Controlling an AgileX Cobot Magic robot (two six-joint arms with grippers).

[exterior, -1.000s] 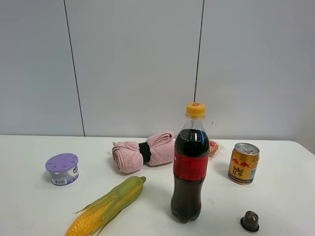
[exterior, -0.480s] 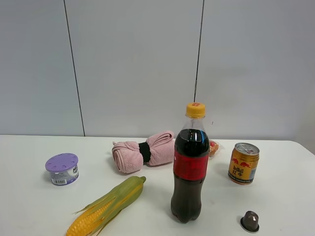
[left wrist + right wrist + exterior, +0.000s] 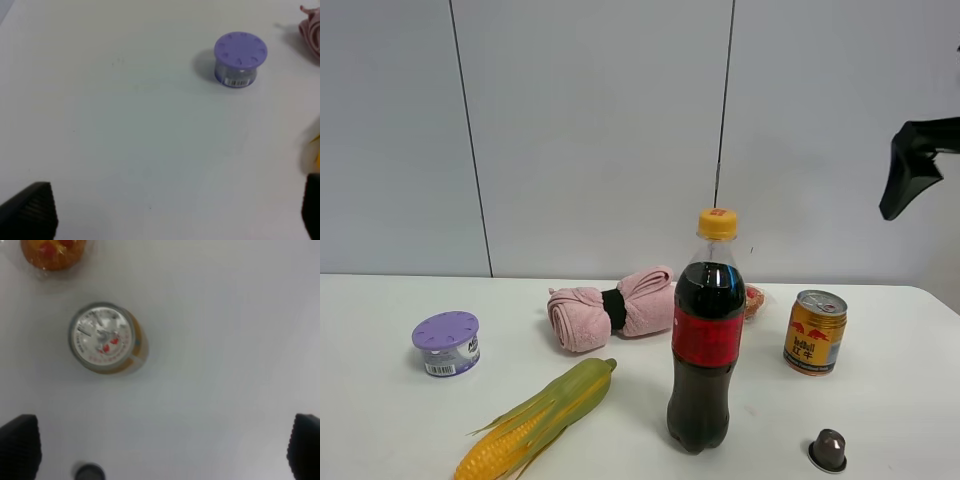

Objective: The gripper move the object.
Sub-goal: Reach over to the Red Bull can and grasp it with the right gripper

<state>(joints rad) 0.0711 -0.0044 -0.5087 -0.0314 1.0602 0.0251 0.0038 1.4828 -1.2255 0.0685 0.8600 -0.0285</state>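
The small gold Red Bull can [image 3: 815, 332] stands upright on the white table [image 3: 900, 400], to the right of the cola bottle [image 3: 705, 340]. In the right wrist view I look down on its silver top [image 3: 106, 337]. My right gripper [image 3: 160, 452] is open and empty, high above the can, with its fingertips [image 3: 17, 452] wide apart. In the exterior view a black part of it [image 3: 908, 170] shows at the upper right, well above the can. My left gripper [image 3: 170, 215] is open and empty above bare table near the purple-lidded tub [image 3: 240, 59]; it is out of the exterior view.
A rolled pink towel [image 3: 612, 308] lies behind the bottle and a corn cob [image 3: 540, 420] at the front left. The purple tub [image 3: 446, 343] is at the left. A dark coffee capsule [image 3: 828, 450] sits in front of the can. An orange wrapped snack [image 3: 753, 300] lies behind the bottle.
My right gripper has come into the exterior view at the upper right; it was not visible before. Nothing on the table has moved.
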